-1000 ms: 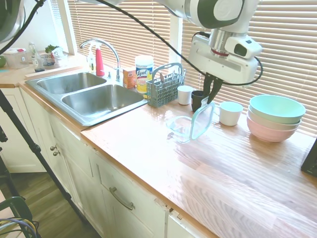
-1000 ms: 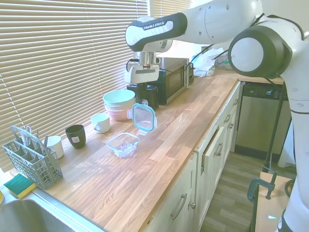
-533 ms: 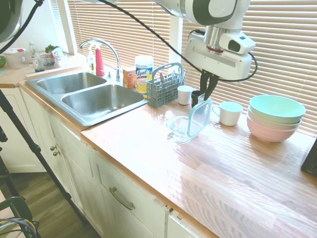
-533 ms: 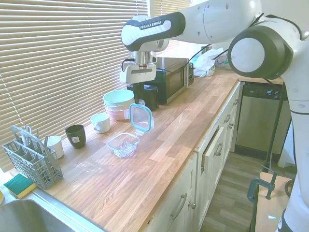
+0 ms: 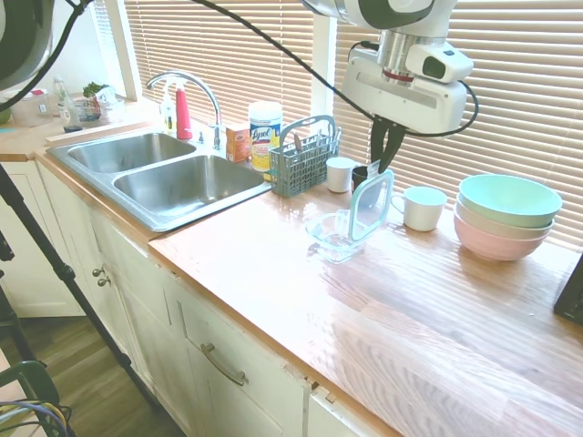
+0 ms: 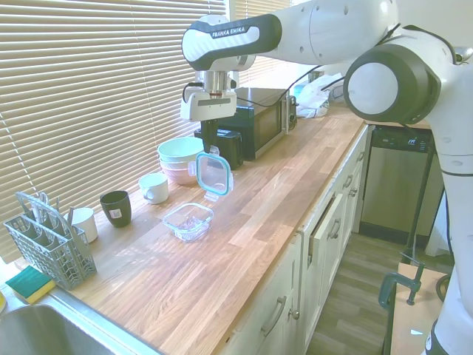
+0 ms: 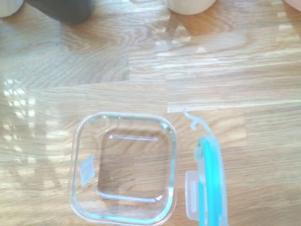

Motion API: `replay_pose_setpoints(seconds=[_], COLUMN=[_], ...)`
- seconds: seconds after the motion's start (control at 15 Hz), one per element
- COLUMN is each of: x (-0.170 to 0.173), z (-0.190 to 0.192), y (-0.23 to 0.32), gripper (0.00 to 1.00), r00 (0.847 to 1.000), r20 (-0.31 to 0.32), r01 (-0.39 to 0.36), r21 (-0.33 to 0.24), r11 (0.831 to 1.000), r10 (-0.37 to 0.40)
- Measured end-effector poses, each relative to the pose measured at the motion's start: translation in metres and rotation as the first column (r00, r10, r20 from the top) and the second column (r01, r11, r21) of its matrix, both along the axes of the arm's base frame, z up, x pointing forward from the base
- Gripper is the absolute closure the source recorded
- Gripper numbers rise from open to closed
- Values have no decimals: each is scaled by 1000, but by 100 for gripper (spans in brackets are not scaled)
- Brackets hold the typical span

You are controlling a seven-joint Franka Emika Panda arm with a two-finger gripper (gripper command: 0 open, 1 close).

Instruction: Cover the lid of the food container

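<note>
Second exterior view — jaws clamp lid point(image 6: 215, 173), upright

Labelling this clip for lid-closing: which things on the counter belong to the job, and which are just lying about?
Job:
- lid, held on edge by the gripper
- food container, open on the counter

Lying about:
- stacked bowls
- white mug
- dark cup
- cutlery basket
- wipes canister
- sink

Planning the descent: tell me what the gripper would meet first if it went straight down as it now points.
Probably the wooden counter right beside the glass container. The gripper holds the lid on edge, hanging just off the container's side, so the lid's lower edge would touch down first. Depth is uncertain.
</note>
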State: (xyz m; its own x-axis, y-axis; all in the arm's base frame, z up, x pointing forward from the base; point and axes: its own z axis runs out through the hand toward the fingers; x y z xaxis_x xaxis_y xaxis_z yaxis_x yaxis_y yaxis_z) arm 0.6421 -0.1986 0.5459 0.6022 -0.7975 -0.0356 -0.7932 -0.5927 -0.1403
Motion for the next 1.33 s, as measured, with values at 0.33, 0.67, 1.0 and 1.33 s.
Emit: replay_pose_setpoints(seconds=[0.33,0.67,1.0,1.33], x=[12,16,23,34], z=[-12,-4,-13,-14], y=[-11,-12,-8,13], gripper=[100,100,100,100], r00=[1000,1000,999,999], r20=[-23,-24,-38,-47], r01=[8,4,1,-2], r21=[-6,-9,-21,-34], r11=[1000,1000,1000,999], r10=[-8,-4,-2,0])
